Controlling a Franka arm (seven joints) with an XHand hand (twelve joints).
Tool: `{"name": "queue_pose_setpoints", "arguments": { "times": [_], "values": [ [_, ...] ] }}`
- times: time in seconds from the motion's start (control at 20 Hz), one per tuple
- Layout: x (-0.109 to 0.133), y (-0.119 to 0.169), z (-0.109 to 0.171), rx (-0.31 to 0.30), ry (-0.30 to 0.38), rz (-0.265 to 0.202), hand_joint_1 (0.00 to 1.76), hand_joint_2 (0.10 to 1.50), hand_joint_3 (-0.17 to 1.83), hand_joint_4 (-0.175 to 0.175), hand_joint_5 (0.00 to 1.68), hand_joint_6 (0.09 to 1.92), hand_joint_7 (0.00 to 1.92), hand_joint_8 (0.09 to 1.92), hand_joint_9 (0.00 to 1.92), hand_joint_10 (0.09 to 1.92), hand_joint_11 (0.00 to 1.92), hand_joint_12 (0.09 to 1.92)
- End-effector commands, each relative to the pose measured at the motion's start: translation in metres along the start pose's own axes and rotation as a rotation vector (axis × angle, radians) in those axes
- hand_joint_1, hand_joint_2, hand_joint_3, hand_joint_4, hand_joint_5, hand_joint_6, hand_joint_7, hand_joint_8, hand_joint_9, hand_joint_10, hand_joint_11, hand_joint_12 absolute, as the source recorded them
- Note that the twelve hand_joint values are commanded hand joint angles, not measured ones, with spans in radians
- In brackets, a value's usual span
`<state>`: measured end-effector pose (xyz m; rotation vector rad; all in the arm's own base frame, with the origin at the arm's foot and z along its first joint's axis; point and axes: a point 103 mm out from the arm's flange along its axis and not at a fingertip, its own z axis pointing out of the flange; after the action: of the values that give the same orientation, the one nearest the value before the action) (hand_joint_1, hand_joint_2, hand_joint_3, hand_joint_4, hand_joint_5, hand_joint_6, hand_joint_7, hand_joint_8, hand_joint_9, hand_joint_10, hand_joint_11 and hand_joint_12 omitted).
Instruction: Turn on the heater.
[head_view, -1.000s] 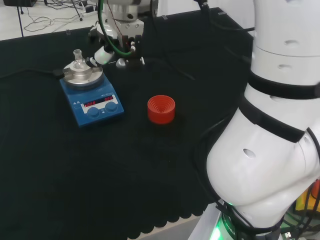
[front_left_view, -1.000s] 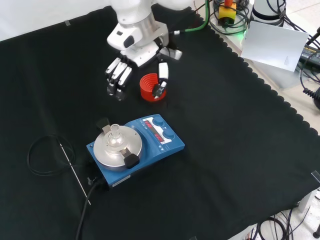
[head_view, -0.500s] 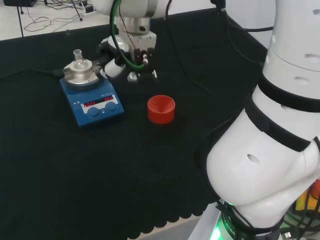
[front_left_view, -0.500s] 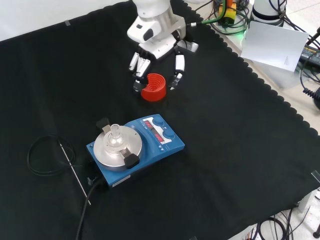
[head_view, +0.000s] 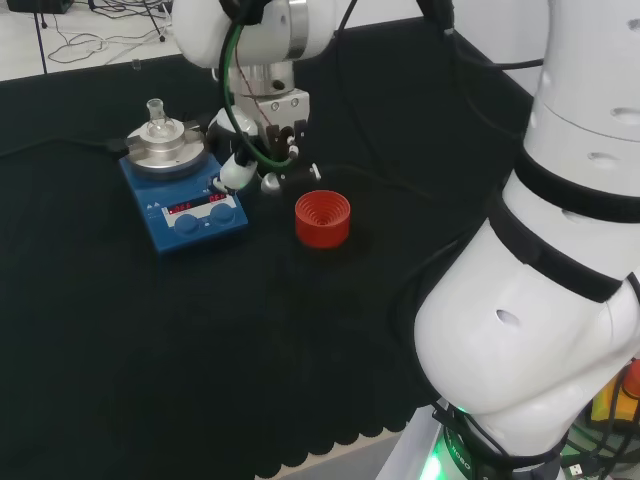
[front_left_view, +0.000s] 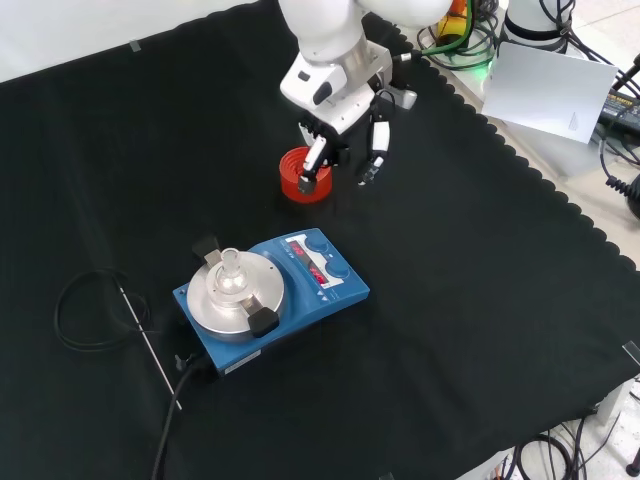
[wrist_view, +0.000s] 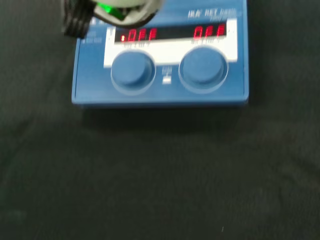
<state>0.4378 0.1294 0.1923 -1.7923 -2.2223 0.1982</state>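
- Head view: heater (head_view: 185, 200), a blue slab with a round metal plate carrying a small glass flask (head_view: 155, 115), sits left of the red ribbed ring (head_view: 322, 218); the hand (head_view: 252, 172) hangs between them, fingers pointing down and holding nothing.
- Front view: hand (front_left_view: 345, 150) hovers well above the table, overlapping the ring (front_left_view: 300, 175) in view, fingers relaxed, well short of the heater (front_left_view: 272, 297). The box looks heavy and stiff, unlikely to slide.
- Wrist view: two round blue knobs, one (wrist_view: 132, 71) beside the other (wrist_view: 203, 66), sit under red displays. Pinching a knob's rim to twist seems best; smooth plastic may slip.
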Motion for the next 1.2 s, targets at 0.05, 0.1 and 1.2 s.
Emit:
{"name": "queue_pose_setpoints", "arguments": {
  "times": [0.05, 0.1, 1.2],
  "values": [
    [0.019, 0.002, 0.026, 0.179, -0.07, -0.027, 1.11, 0.78, 0.65, -0.117, 0.53, 0.51, 1.52, 1.2, 1.63, 1.1, 1.6, 1.11],
    [0.02, 0.003, 0.028, 0.194, -0.077, -0.026, 1.16, 0.78, 0.69, -0.116, 0.52, 0.56, 1.53, 1.25, 1.62, 1.17, 1.57, 1.16],
    [0.047, 0.015, 0.046, 0.374, -0.076, -0.095, 1.42, 0.74, 0.98, -0.061, 0.25, 0.69, 1.63, 1.38, 1.72, 1.33, 1.5, 1.38]
  ]
}}
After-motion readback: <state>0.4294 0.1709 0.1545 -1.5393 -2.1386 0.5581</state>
